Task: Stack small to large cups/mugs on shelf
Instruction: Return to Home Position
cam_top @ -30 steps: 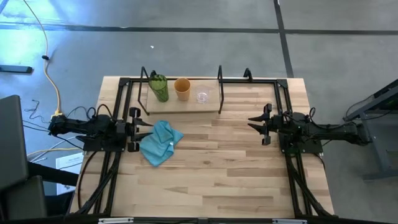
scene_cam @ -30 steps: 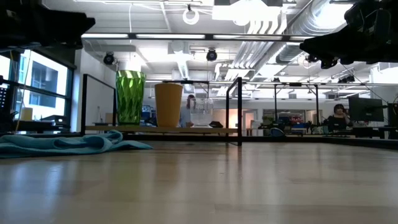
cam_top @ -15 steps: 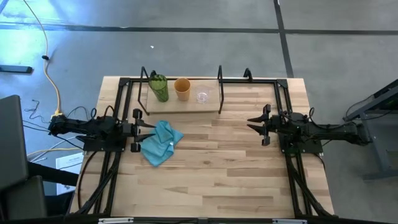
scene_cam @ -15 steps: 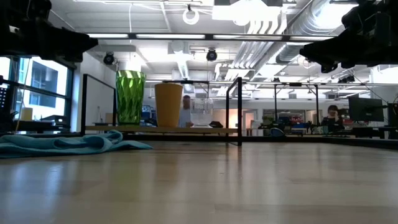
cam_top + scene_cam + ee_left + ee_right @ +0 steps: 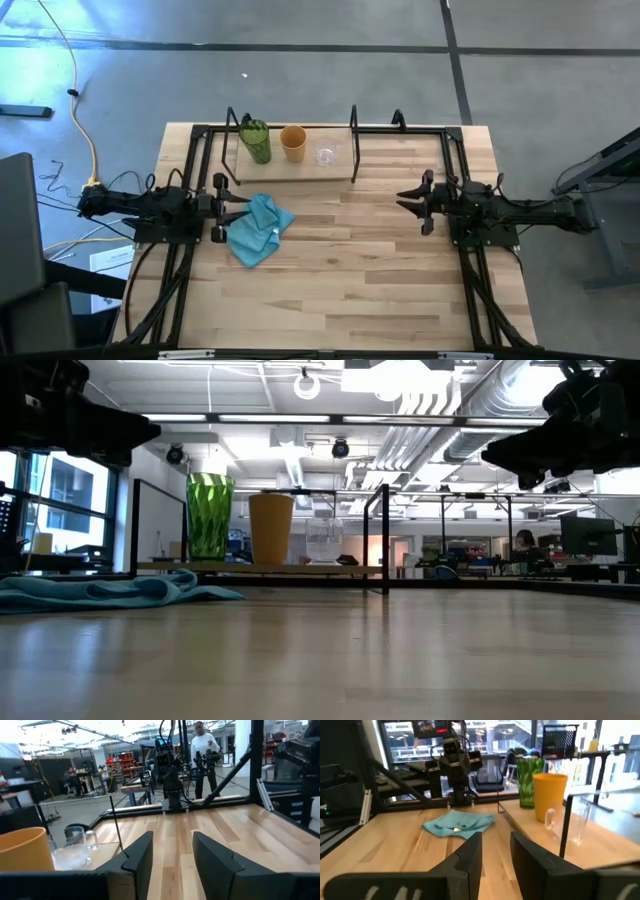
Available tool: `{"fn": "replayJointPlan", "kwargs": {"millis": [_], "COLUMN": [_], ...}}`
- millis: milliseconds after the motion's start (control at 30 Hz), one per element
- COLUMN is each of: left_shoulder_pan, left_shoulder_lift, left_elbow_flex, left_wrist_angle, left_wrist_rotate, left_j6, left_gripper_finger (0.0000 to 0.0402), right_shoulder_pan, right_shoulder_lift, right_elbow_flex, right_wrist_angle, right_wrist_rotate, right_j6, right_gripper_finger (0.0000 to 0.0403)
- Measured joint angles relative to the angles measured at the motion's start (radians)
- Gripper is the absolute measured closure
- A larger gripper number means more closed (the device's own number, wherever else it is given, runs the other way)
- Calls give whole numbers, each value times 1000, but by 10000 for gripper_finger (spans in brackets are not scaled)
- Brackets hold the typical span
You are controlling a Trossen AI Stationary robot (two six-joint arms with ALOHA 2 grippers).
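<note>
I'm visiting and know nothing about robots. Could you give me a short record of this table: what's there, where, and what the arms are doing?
shelf: low wooden board with black wire frame, far side of the table
on shelf: green tumbler, orange cup, clear glass mug, upright in a row, tallest to smallest
cloth: light blue, crumpled on the table, off the shelf
left gripper: open, empty, raised, near the cloth
right gripper: open, empty, raised, right of the table's middle

Bright, even glow from glaring ceiling lights (image 5: 370, 372)
</note>
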Motion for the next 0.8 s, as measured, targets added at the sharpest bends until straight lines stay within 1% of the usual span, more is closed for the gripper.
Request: {"fn": "replayJointPlan", "kwargs": {"millis": [167,400,600,800], "left_shoulder_pan": [0,0,0,0], "left_shoulder_lift": [14,40,57,57], "left_elbow_flex": [0,0,0,0], "left_wrist_angle": [0,2,3,4], "left_wrist_rotate": [-1,-20,-32,-47], "left_j6": [-51,-134,-146,-146], "left_gripper_finger": [273,273,273,273], "right_shoulder_pan": [0,0,0,0], "right_shoulder_lift": [0,0,0,0], "right_elbow_flex": [0,0,0,0], "right_wrist_angle": [-35,-88,-180,-214], "right_wrist_rotate": [7,7,1,1], "right_j6": [49,47,41,41], "right_gripper_finger": [311,311,311,311]}}
